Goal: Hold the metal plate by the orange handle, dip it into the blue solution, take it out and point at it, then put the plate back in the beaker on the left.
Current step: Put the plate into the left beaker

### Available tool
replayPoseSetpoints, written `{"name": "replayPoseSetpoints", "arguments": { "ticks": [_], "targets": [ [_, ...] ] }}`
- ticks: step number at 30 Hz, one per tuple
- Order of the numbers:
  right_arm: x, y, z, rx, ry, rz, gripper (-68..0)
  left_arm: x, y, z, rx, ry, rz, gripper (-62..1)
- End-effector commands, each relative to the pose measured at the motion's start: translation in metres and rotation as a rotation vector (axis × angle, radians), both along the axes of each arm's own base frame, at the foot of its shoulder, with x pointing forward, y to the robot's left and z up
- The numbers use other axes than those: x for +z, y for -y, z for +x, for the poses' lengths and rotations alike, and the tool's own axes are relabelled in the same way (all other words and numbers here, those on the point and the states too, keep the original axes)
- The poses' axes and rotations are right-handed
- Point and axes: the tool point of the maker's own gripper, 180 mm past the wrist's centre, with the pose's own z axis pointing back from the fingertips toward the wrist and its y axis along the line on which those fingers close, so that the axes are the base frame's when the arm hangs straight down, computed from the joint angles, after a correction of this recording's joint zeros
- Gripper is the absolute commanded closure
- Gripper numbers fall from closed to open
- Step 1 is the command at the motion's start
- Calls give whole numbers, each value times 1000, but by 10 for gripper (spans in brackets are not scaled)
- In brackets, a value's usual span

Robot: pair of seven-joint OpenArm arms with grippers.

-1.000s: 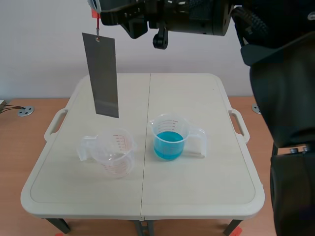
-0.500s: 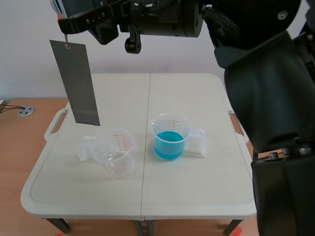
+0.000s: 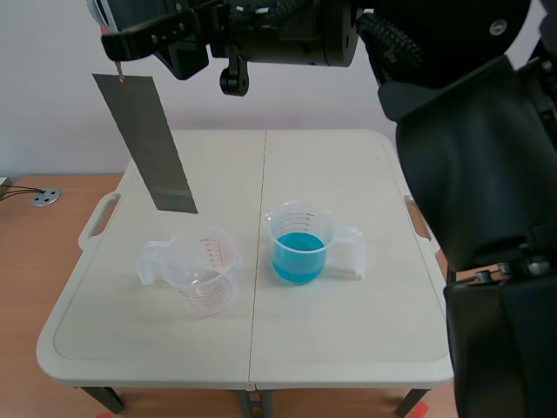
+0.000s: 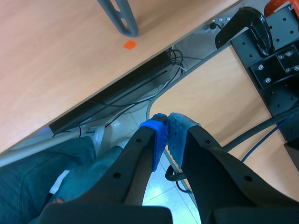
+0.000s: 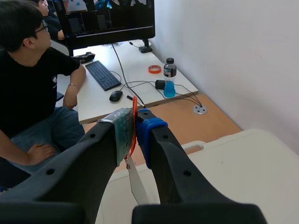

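Clenched the left hand [image 4: 166,122] on nothing away from the counter [image 3: 348,348], saw the empty beaker [image 3: 204,272] beside the beaker of blue solution [image 3: 298,244] mid-counter, and pinched the orange handle [image 5: 134,105] in the right hand [image 5: 134,117], metal plate [image 3: 146,144] dangling tilted, clear above the empty beaker's far side.

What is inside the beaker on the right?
Blue solution fills the lower part of the right beaker; nothing else shows in it. The liquid hides its bottom. The metal plate hangs outside, high up.

The grey metal plate [image 3: 145,144] hangs tilted from its orange handle [image 5: 134,122], at 11 o'clock of the clear empty beaker [image 3: 202,270]. The beaker of blue solution [image 3: 298,244] stands upright at that one's 3 o'clock.
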Motion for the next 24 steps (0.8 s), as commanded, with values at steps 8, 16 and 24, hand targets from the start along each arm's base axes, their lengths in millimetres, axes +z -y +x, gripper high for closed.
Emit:
{"name": "replayPoseSetpoints", "arguments": {
  "ticks": [8, 16, 24],
  "targets": [
    [-3, -2, 5, 13, -18, 19, -13, 2, 2, 0, 7, 7, -14, -15],
    [-18, -3, 11, 11, -67, 12, -13, 2, 2, 0, 7, 7, -14, -15],
    [-36, -3, 19, -13, -101, -12, -13, 2, 3, 0, 7, 7, -15, -15]
  ]
}}
